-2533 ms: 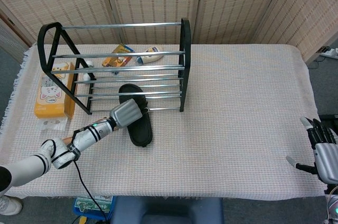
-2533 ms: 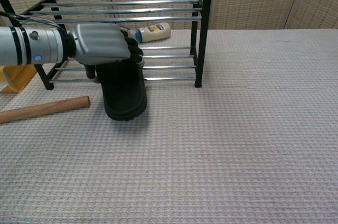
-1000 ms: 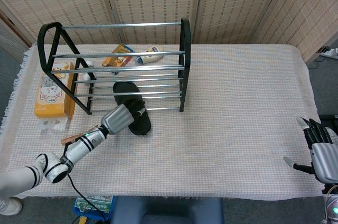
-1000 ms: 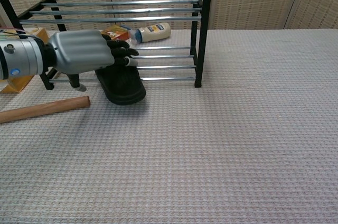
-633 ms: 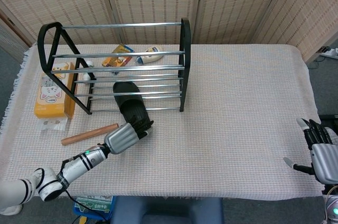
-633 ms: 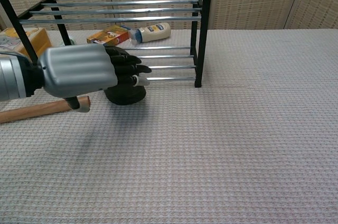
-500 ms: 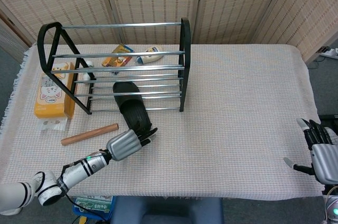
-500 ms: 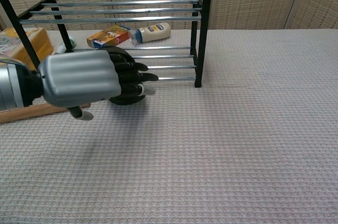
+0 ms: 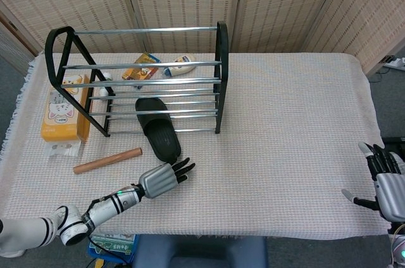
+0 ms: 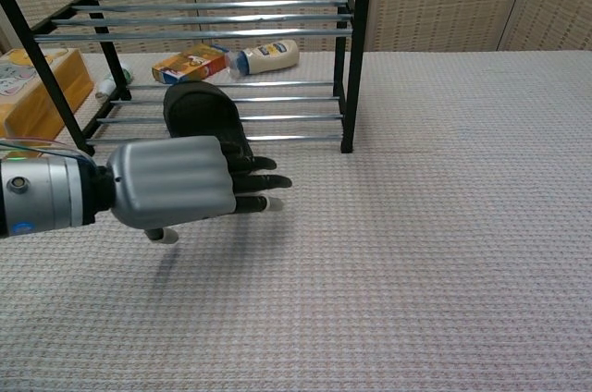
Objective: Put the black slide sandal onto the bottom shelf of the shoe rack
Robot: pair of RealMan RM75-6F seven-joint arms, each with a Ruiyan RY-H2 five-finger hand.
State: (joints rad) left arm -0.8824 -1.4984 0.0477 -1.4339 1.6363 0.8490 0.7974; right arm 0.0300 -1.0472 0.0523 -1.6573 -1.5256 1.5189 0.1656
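The black slide sandal [image 9: 158,129] lies with its front half across the lowest bars of the black shoe rack [image 9: 221,72] and its heel on the table; in the chest view the black slide sandal [image 10: 196,112] shows behind my hand. My left hand [image 9: 166,177] is open, fingers straight, hovering just in front of the sandal's heel and apart from it; the same left hand [image 10: 185,191] fills the chest view's left. My right hand [image 9: 383,176] is open at the table's far right edge, holding nothing.
A wooden stick [image 9: 107,160] lies left of the sandal. A yellow box [image 9: 64,106] stands by the rack's left end. An orange packet [image 9: 143,66] and a white bottle [image 9: 180,65] lie behind the rack. The tablecloth [image 9: 291,129] stretches right.
My left hand pushed the sandal onto the rack's lowest bars, let go and drew back toward the table's front edge. The right hand barely moved.
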